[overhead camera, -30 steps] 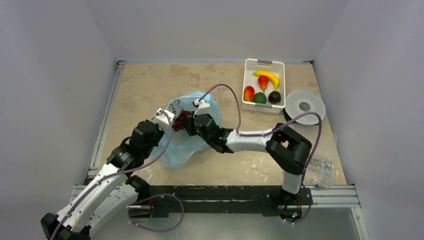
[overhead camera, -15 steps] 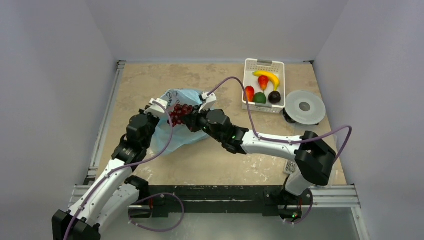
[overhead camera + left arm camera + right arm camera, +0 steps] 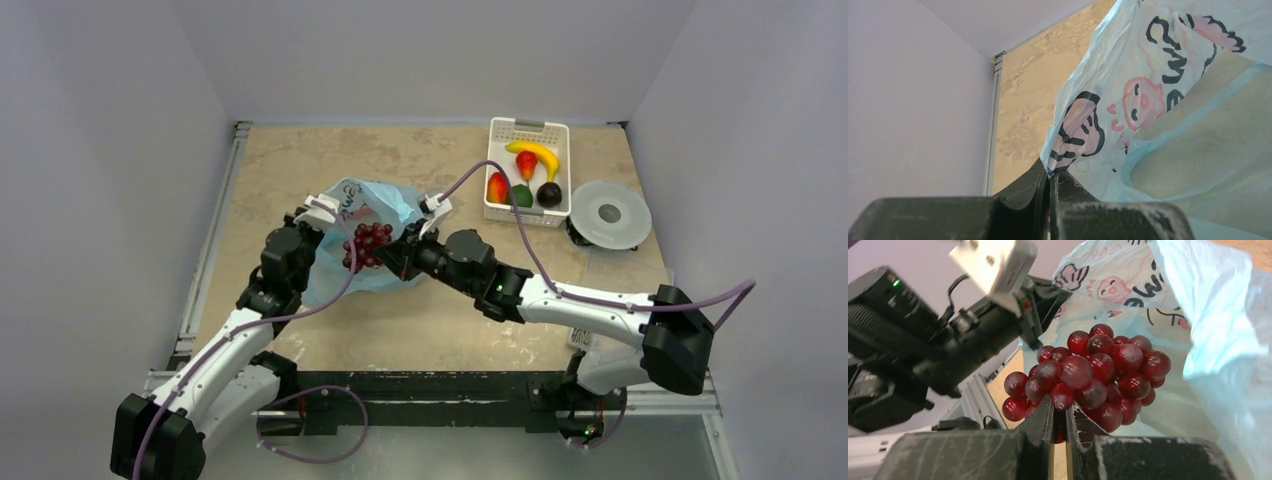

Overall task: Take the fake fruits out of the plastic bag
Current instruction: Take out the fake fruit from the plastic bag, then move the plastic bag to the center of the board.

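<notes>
The light-blue plastic bag [image 3: 375,205] with its pink-and-dark print lies at mid-left of the table and fills the left wrist view [image 3: 1173,100]. My left gripper [image 3: 318,212] is shut on the bag's edge [image 3: 1053,167] and holds it up. My right gripper [image 3: 385,255] is shut on a dark red grape bunch [image 3: 367,245], pinching a grape at its base [image 3: 1060,397], and holds the bunch [image 3: 1093,372] in the air in front of the bag. A red-orange oval fruit [image 3: 497,187] and a green round fruit [image 3: 519,196] lie in the basket. The bag's inside is partly in view.
A white slotted basket [image 3: 500,140] at the back right also holds a yellow banana [image 3: 537,155], a small red pear-shaped fruit [image 3: 526,164] and a dark round fruit [image 3: 549,194]. A grey round disc [image 3: 610,213] stands right of it. A clear packet [image 3: 640,335] lies by the right edge.
My right arm has risen and swung its elbow right, lifting the grape bunch. My left gripper has lifted the bag's edge farther back.
</notes>
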Tool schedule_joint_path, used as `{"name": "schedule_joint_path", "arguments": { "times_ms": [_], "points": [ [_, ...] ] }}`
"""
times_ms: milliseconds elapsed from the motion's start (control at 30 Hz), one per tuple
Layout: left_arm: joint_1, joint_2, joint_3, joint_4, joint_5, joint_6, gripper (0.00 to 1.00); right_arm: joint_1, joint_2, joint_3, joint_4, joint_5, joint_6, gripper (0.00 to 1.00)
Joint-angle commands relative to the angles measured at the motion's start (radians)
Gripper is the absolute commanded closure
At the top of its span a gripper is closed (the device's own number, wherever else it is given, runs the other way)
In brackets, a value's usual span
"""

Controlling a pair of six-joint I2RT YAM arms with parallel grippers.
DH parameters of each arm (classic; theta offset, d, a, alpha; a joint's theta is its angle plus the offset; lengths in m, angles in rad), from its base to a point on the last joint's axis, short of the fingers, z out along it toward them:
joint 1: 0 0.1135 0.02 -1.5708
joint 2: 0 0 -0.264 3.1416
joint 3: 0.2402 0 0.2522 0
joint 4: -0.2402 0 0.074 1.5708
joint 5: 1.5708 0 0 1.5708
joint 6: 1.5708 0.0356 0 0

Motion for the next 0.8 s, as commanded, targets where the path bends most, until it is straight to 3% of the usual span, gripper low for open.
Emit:
{"name": "schedule_joint_path", "arguments": {
  "times_ms": [0,267,433,633,767],
  "points": [
    [0.011,0.059,0.139,-0.097,-0.131,-0.091,1.00,0.003,-0.096,-0.030,-0.008,-0.024,-0.012,1.00],
    [0.013,0.177,0.336,-0.390,-0.332,-0.315,1.00,0.004,-0.167,-0.062,-0.069,-0.115,0.017,1.00],
    [0.029,0.299,0.458,-0.554,-0.530,-0.419,1.00,0.003,-0.218,-0.030,-0.160,-0.070,0.011,1.00],
    [0.135,0.333,0.507,-0.671,-0.541,-0.581,1.00,0.002,-0.282,-0.027,-0.179,-0.043,-0.018,1.00],
    [0.189,0.326,0.512,-0.699,-0.536,-0.631,1.00,-0.004,-0.308,0.007,-0.289,0.090,-0.052,1.00]
  ]
}}
